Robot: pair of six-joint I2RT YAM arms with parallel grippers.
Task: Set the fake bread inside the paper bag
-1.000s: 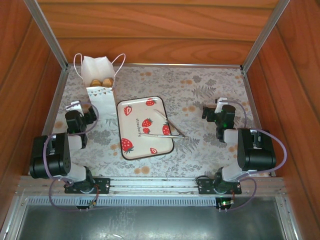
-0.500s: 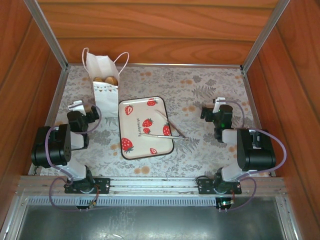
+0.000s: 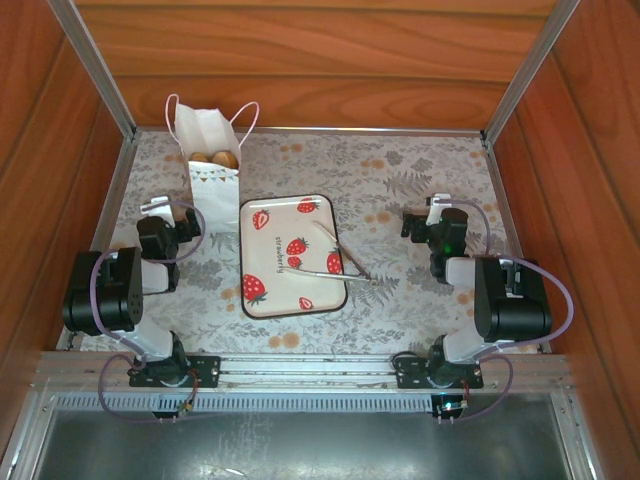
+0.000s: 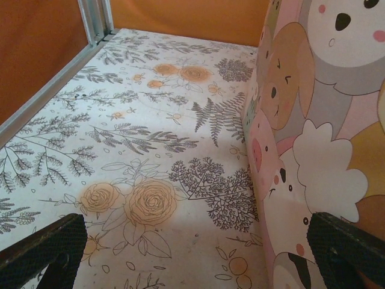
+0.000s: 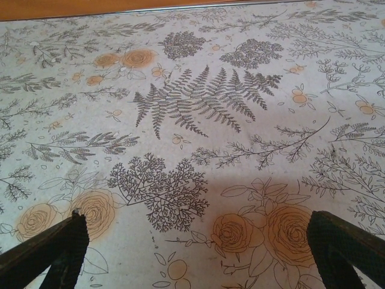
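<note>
From above, the paper bag stands upright at the far left of the worktop, its mouth open and its thin cord loops standing up, and the fake bread shows inside as a few golden-brown lumps near the top. The left wrist camera cannot see into the bag. It gives the bag's side wall instead, printed with pastel cartoon animals in pink, grey and tan, rising at the right of the frame just inside one of the dark fingers; whether wall and finger touch cannot be told. The left tool sits low beside the bag's base with its fingers spread wide and nothing pinched. The right tool, well apart on the other side, is likewise spread and empty, and its own camera looks down on bare cloth between the two fingertips. In the middle lies a white strawberry-print tray with metal tongs resting across its right part, their joined end reaching past the rim. The worktop is covered in pale cloth with grey ferns and orange roses, boxed in by reddish wood panels and aluminium posts.
</note>
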